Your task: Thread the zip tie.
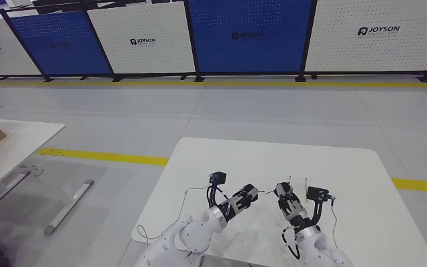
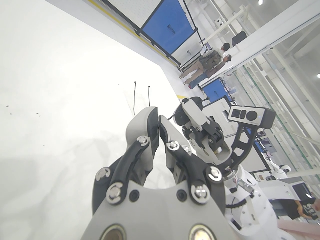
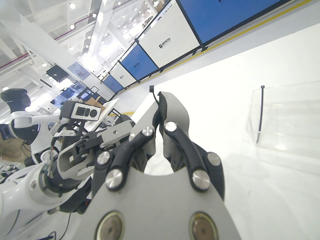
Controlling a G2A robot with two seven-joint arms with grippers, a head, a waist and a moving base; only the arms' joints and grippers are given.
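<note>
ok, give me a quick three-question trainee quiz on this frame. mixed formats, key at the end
1. True or false: the right gripper has its fingers shut on a black zip tie, with the tie's head poking out past the fingertips.
2. The second zip tie sits in: A) a clear container; B) a blue bowl; C) a wooden rack.
3. Fill in: the table top is ___ in colour.

Key: 1 true; 2 A; 3 white.
</note>
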